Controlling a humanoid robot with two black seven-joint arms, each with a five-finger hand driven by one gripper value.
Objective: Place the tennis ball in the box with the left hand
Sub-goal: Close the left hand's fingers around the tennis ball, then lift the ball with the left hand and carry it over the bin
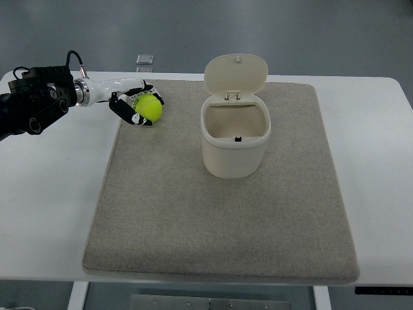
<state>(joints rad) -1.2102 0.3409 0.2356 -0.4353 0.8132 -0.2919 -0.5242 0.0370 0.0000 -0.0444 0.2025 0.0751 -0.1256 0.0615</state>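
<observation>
One hand (132, 103) grips round ball (150, 107).

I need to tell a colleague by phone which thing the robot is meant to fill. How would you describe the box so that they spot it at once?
On the white table lies a grey mat. The box stands on its far half, right of the tennis ball that the left hand grips. It is the only cream tub, its hinged lid tipped up and open.

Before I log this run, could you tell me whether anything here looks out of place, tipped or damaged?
Nothing stands out. The box stands upright near the middle of the mat with its lid flipped open and nothing visible inside. The left hand is closed around the tennis ball at the mat's far left corner.
</observation>
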